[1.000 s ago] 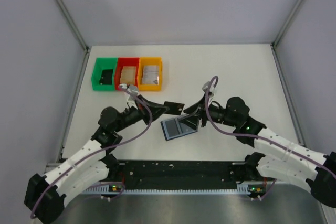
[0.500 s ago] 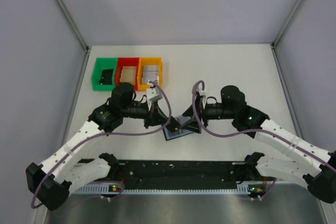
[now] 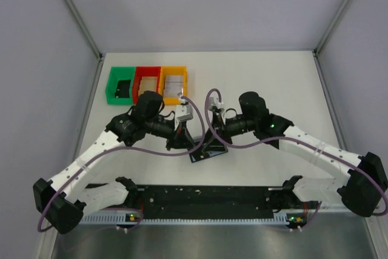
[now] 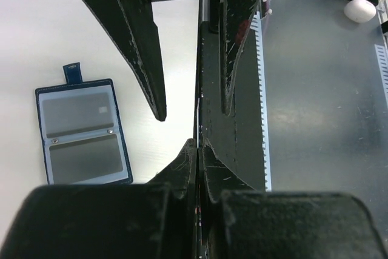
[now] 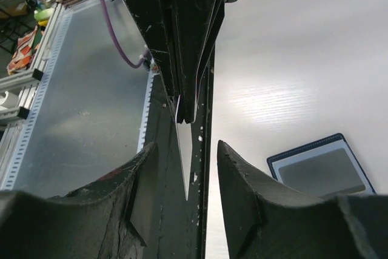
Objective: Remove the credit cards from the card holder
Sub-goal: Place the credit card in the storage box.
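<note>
A: Left gripper pinched tight on a thin, pale credit card, held edge-on above the white table.

B: Right gripper, scuffed black, straddles it with gaps either side. The card holder lies open and flat below, grey panels inside a blue rim.

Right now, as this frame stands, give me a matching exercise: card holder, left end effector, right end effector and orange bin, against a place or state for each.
Things:
1. card holder
2. left end effector
3. right end effector
4. orange bin

Places or states:
A. shut on a credit card held edge-on
B. beside the red bin
C. lying open on the table
D. open, one finger on either side of that credit card

Pairs: 1-C, 2-A, 3-D, 4-B
</note>
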Controlling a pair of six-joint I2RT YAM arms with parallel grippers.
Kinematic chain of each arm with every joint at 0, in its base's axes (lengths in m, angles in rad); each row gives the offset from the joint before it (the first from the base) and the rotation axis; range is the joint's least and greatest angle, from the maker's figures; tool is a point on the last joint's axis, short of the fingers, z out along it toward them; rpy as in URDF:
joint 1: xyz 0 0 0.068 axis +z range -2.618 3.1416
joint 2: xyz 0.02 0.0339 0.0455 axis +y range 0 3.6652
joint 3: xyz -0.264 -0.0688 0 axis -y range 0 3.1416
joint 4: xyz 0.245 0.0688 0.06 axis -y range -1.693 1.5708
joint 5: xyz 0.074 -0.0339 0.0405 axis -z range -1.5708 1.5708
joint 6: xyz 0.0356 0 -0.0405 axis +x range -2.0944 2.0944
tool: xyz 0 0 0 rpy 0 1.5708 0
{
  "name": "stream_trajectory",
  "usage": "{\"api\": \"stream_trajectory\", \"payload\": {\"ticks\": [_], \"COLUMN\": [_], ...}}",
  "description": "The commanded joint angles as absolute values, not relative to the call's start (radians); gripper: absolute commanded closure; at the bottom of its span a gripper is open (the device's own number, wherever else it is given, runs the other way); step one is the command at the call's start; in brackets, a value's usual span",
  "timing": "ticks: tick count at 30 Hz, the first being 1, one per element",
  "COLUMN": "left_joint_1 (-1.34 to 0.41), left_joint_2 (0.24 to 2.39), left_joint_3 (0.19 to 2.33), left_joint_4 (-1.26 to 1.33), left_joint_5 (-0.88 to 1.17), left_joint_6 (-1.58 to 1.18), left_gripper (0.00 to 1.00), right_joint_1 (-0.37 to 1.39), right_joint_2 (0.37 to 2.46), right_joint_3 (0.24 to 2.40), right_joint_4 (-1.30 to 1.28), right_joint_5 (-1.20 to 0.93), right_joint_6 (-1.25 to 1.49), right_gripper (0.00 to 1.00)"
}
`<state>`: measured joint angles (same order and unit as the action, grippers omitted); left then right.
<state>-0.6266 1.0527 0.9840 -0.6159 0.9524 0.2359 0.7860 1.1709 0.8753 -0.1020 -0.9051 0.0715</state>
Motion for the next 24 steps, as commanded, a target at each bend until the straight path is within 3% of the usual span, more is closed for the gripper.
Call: {"api": "stream_trajectory", "payload": {"ticks": [1,5,9,11,15,19,24], "left_joint_1": [-0.635,-0.64,-0.64,-0.638,-0.631,-0.58,-0.552], "left_joint_2": [1.061,1.071,1.072,1.063,1.002,0.843,0.611], "left_joint_3": [1.038,1.048,1.045,1.039,1.019,0.904,0.692], "left_joint_4": [-0.634,-0.644,-0.649,-0.632,-0.565,-0.34,-0.01], "left_joint_5": [0.968,0.965,0.93,0.895,0.717,0.595,0.442], "left_joint_6": [0.273,0.279,0.285,0.272,0.19,0.046,-0.17], "left_gripper": [1.0,1.0,1.0,0.98,0.73,0.51,0.34], "right_joint_1": [0.801,0.811,0.818,0.818,0.804,0.758,0.75], "right_joint_2": [1.212,1.246,1.255,1.249,1.21,1.152,1.094], "right_joint_3": [0.934,0.942,0.95,0.945,0.911,0.812,0.658], "right_joint_4": [-0.045,-0.043,-0.04,-0.037,0.021,0.265,0.628], "right_joint_5": [-0.965,-0.96,-0.959,-0.954,-0.893,-0.841,-0.712], "right_joint_6": [0.066,0.064,0.058,0.051,0.086,0.233,0.409], "right_gripper": [0.58,0.68,0.96,1.0,1.0,1.0,1.0]}}
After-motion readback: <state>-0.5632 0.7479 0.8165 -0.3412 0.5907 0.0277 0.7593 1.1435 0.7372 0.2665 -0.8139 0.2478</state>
